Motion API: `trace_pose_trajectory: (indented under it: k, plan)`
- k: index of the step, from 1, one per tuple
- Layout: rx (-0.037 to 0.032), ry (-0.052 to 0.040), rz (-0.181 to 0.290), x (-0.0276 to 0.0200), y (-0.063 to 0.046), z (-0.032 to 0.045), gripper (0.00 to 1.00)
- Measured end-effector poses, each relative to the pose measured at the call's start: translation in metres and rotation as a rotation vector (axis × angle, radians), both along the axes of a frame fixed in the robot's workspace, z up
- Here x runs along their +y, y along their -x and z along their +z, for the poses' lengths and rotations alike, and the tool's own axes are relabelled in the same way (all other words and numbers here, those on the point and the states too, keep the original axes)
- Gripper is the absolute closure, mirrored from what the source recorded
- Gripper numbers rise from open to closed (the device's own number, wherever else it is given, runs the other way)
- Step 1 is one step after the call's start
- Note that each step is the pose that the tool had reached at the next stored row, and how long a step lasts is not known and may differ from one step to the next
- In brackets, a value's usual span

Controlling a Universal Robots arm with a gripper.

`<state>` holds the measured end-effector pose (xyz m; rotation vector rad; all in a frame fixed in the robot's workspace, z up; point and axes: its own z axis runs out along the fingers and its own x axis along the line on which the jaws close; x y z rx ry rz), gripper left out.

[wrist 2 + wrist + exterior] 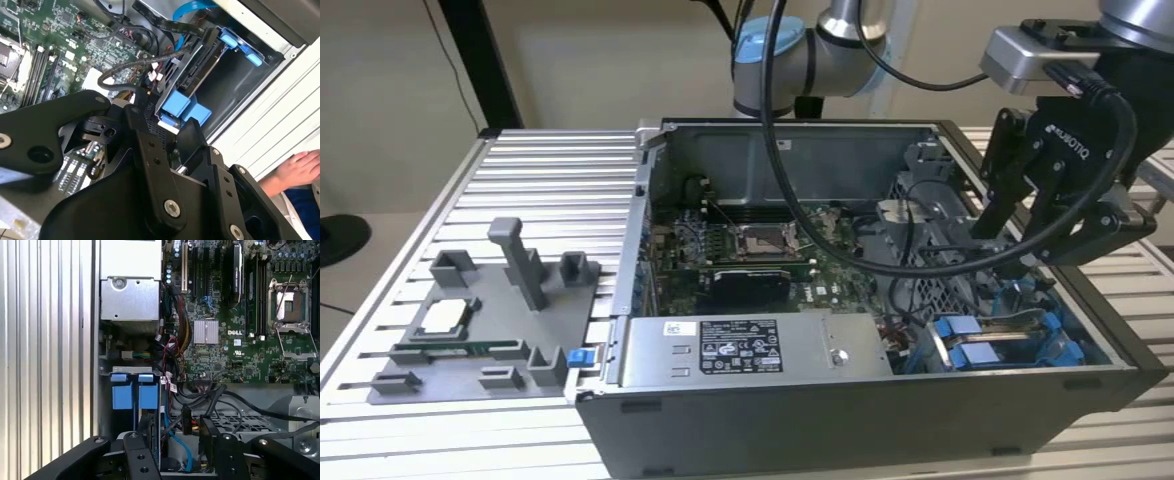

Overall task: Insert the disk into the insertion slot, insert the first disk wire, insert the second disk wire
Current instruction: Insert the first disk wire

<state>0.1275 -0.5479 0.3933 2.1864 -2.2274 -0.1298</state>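
Observation:
The disk [154,432] stands on edge inside the insertion slot [240,422]. The two blue tabs [134,392] of its carrier face out toward the case wall, and in the second wrist view they show as blue tabs [184,107]. My gripper [172,442] hovers right over the inner end of the disk, its black fingers [209,437] spread apart with nothing gripped between them. In the exterior view my gripper [1021,250] hangs over the drive bay at the case's right side. A thin blue wire [177,447] and a black plug [187,420] on a dark cable lie between and beside the fingers.
The open computer case [854,410] holds a motherboard [240,335] and a grey power supply box [720,350]. A grey fixture tray [480,320] with posts sits at the exterior view's left. A person's hand [300,167] rests outside the case near the bay.

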Motion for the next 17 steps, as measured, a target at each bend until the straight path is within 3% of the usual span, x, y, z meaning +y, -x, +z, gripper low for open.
trace_pose_trajectory:
  k: [2, 8, 12, 16, 17]
  plan:
    - [0.0008, -0.0120, -0.001, 0.0000, 0.0000, -0.0010, 0.00]
    - [0.0015, -0.0141, -0.007, -0.0002, 0.0021, -0.0066, 0.00]
    - [0.0016, -0.0212, -0.011, -0.0003, 0.0051, -0.0091, 0.00]
    - [0.0017, -0.0515, -0.011, -0.0002, 0.0052, -0.0096, 0.00]
    - [0.0017, -0.0548, -0.011, -0.0002, 0.0052, -0.0096, 0.00]
